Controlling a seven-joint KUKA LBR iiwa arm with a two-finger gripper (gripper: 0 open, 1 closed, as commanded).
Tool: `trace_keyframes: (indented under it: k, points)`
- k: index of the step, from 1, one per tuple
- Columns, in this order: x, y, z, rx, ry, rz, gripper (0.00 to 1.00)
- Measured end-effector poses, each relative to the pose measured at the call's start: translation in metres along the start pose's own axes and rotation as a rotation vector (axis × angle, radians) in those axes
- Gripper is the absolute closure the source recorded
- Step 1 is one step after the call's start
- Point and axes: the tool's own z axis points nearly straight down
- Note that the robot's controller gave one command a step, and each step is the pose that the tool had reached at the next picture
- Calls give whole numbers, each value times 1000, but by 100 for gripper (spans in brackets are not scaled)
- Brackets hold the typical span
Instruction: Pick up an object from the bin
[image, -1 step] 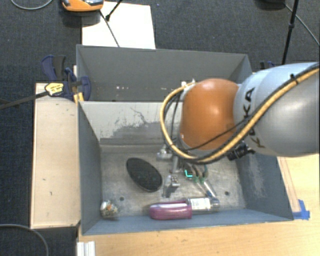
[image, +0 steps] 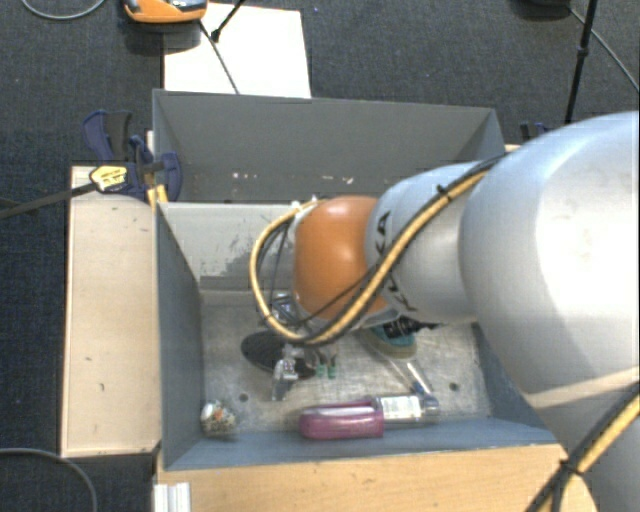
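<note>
My gripper (image: 287, 373) pokes out below the orange wrist cover, low over the bin floor left of centre. A flat black disc (image: 260, 348) lies right beside it on the left, partly hidden by the gripper. A small green piece (image: 327, 370) sits just to its right. A purple bottle (image: 345, 422) with a white label and clear cap lies on its side along the front wall, a short way below the gripper.
A crumpled foil ball (image: 217, 418) rests in the front left corner. A teal round thing (image: 396, 342) and a thin metal rod (image: 416, 379) lie to the right, half under the arm. The arm covers the bin's right and back.
</note>
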Motion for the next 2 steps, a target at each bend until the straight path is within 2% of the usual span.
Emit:
trace_keyframes:
  k: [1,2]
  points:
    - [-1,0,-4,-1,-3,4,100]
    - [-5,10,-152,0,-2,49,100]
